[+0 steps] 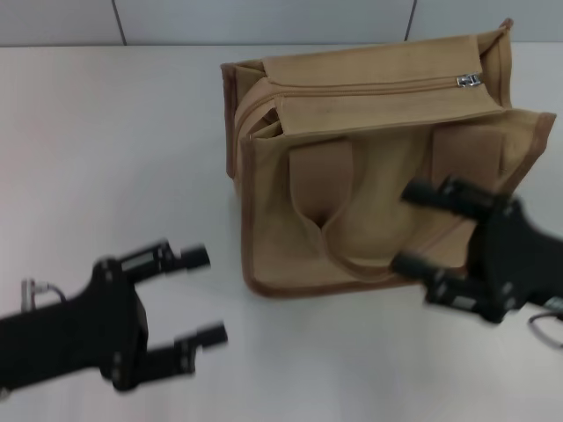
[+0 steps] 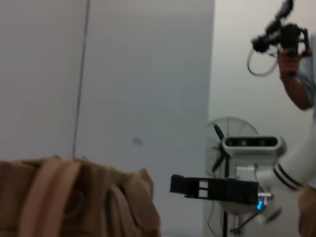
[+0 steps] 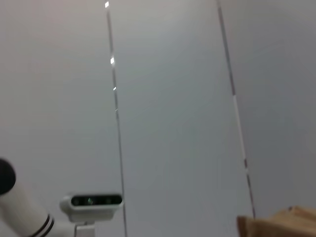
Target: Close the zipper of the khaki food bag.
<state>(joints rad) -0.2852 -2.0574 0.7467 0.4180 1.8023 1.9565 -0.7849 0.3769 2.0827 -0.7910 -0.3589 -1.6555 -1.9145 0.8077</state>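
The khaki food bag (image 1: 369, 176) stands on the white table (image 1: 114, 132), right of centre, with its tan handles hanging down the front. The zipper (image 1: 369, 87) runs along the top flap, and its silver slider (image 1: 469, 81) sits at the right end. My left gripper (image 1: 204, 297) is open and empty, in the air above the table to the left of the bag and apart from it. My right gripper (image 1: 411, 229) is open and empty in front of the bag's lower right front face. The bag's top also shows in the left wrist view (image 2: 74, 197), and a corner of it shows in the right wrist view (image 3: 281, 223).
A grey panelled wall (image 1: 264, 18) runs behind the table. In the left wrist view, my right gripper (image 2: 212, 187) shows beyond the bag, with my right wrist camera (image 2: 252, 143) and a person holding a camera (image 2: 286, 39) behind it.
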